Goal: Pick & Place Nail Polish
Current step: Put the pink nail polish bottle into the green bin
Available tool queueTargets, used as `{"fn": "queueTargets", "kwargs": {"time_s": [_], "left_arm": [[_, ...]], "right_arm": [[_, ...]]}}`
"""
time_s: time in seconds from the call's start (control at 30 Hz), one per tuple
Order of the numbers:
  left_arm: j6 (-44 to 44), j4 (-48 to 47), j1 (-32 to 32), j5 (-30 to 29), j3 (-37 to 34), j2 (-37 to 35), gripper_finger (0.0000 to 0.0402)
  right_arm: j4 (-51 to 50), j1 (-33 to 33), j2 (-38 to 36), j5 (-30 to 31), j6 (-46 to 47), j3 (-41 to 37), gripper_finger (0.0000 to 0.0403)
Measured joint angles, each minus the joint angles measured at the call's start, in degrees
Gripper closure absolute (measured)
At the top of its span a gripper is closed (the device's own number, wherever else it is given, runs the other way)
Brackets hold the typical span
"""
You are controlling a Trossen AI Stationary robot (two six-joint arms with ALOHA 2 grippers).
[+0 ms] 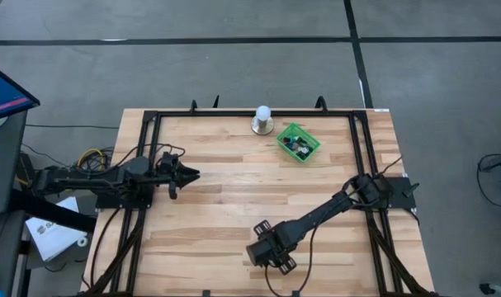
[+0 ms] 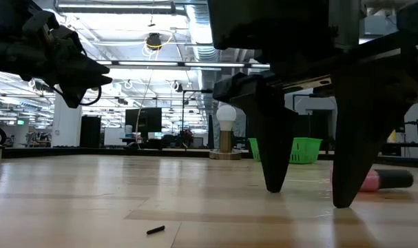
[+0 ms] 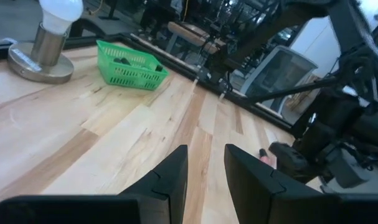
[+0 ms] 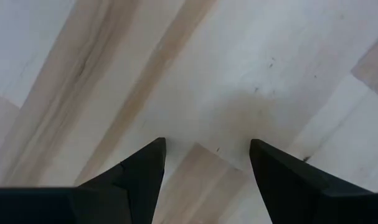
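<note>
**Visitor:** Fingers first, please: what are they doing?

**Onlooker:** On the right gripper [image 2: 312,193], two dark, wedge-shaped fingers [image 2: 272,148] point straight down with their tips at the wood. They stand spread, with bare tabletop between them and nothing pinched. The left gripper [image 3: 205,171] hangs above the table at its left side; its two flat, matte black fingers sit apart with a narrow gap, holding nothing.

**Visitor:** Where is the nail polish?

**Onlooker:** One nail polish bottle [image 2: 382,180] lies on its side on the wood, pink body and dark rounded cap, just behind the right gripper's fingers in the low view. From above, that arm covers it. More small bottles [image 1: 297,145] sit in a green basket [image 1: 309,153] near the table's far edge; they are too small to count.

**Visitor:** Describe the basket.

**Onlooker:** Rectangular, bright green plastic, with slotted lattice walls, set at an angle to the table edge. Beside it stands a lamp-like object [image 1: 262,120]: a smooth white dome on a brushed metal stem and round, flat metal base.

**Visitor:** And the table?

**Onlooker:** Pale wooden planks [image 1: 233,181] in light and darker strips with visible grain, bordered by a black metal frame [image 1: 148,124]. A tiny dark sliver [image 2: 155,229] lies on the wood near the front; I cannot tell what it is.
</note>
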Motion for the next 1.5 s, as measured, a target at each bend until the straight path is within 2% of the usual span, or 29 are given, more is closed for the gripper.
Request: {"fn": "queueTargets", "kwargs": {"time_s": [0.1, 0.2, 0.43, 0.6, 0.7, 0.9, 1.1, 1.23, 1.43, 1.5], "left_arm": [[0.0, -0.2, 0.0, 0.0, 0.0, 0.1, 0.0301], [-0.1, -0.1, 0.0, 0.0, 0.0, 0.0, 0.0301], [-0.3, 0.0, 0.0, 0.0, 0.0, 0.0, 0.0301], [-1.1, 0.4, 0.0, 0.0, 0.0, 0.0, 0.0301], [-1.6, 0.4, 0.0, 0.0, 0.0, 0.0, 0.0301], [-1.6, 0.7, 0.0, 0.0, 0.0, 0.0, 0.0301], [-1.9, 0.7, 0.0, 0.0, 0.0, 0.0, 0.0301], [-2.2, 0.8, 0.0, 0.0, 0.0, 0.0, 0.0301], [-2.4, 0.8, 0.0, 0.0, 0.0, 0.0, 0.0301], [-2.4, 0.8, 0.0, 0.0, 0.0, 0.0, 0.0301]], "right_arm": [[-0.6, -0.3, -0.4, 0.2, 3.5, -0.1, 0.0183], [-4.2, -1.0, -1.5, 0.4, 10.9, -0.4, 0.0191], [-8.5, -2.0, -7.7, 0.8, 24.2, -0.4, 0.0214], [-12.7, -1.5, -9.2, 0.5, 32.0, -0.4, 0.0218], [-14.7, -0.8, -9.2, 0.2, 33.4, -1.8, 0.0205], [-10.6, 0.5, -9.2, -0.1, 33.2, -7.9, 0.016], [-4.1, -0.3, -9.5, -1.3, 33.1, -14.4, 0.0158], [-2.0, -1.0, -9.7, -2.2, 33.9, -16.9, 0.0201], [-1.7, -1.0, -9.7, -2.8, 34.4, -17.4, 0.0357], [-1.7, -1.5, -9.6, -3.0, 34.9, -17.4, 0.0362]]}}
